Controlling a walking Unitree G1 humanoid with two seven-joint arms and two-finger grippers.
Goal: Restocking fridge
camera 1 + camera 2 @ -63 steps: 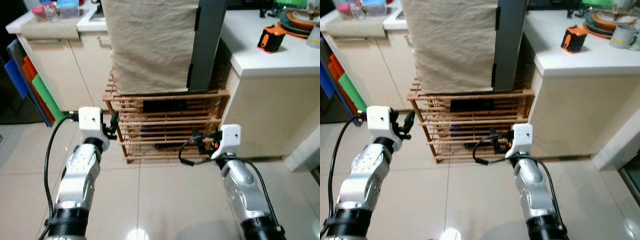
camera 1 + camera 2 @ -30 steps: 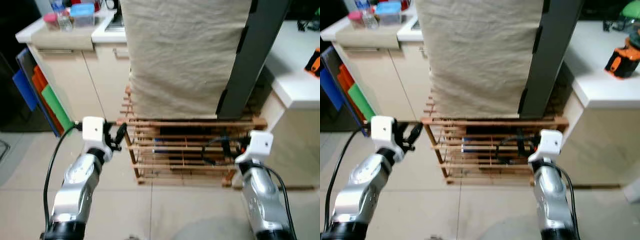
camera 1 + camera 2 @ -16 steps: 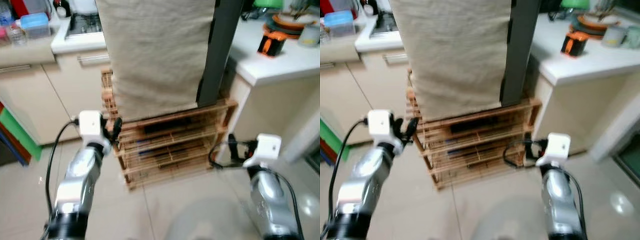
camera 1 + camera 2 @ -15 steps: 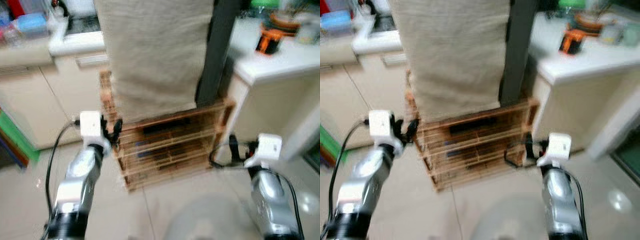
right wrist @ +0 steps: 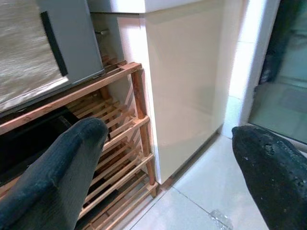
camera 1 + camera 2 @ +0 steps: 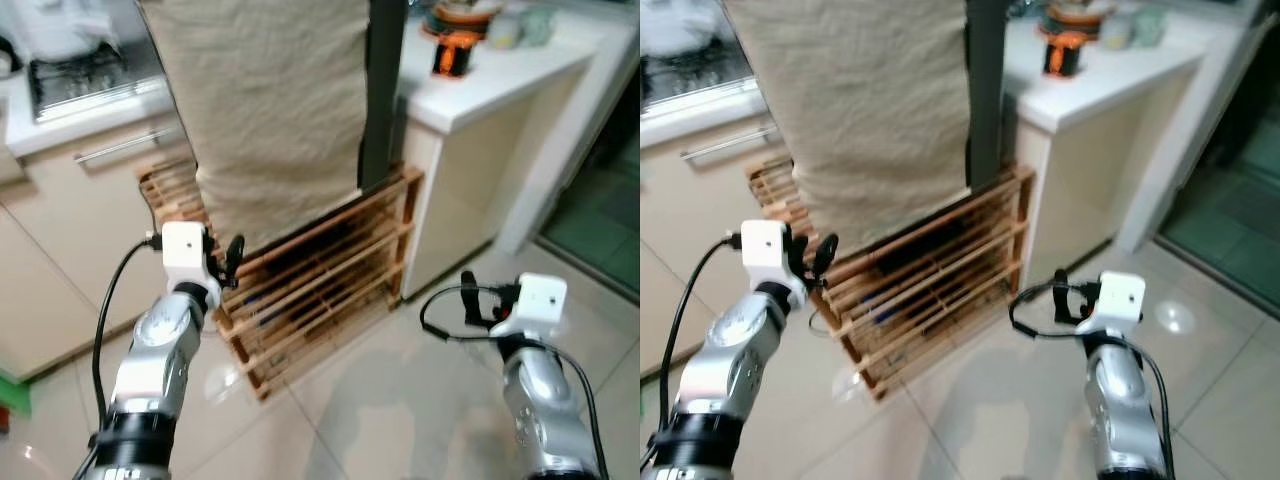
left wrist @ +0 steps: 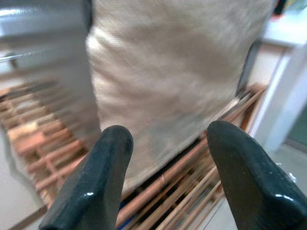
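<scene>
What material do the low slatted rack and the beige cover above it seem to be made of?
The rack looks like unpainted wood, perhaps bamboo: warm brown slats and round rods with a slight sheen. The beige cover looks like woven cloth, maybe linen: matte, creased, hanging in soft folds.

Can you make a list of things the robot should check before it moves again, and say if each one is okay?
1. Left gripper empty and open: ok, its fingers stand apart with nothing between them.
2. Right gripper empty and open: ok, wide gap, nothing held.
3. Something to restock picked up: not ok, both grippers carry nothing.
4. Fridge found: cannot tell; ahead is a tall thing draped in beige cloth standing on a wooden rack.
5. Room to step: ok, bare tile floor lies in front of the robot.
6. Left gripper clear of the rack: cannot tell, it hovers close beside the rack's corner.
</scene>
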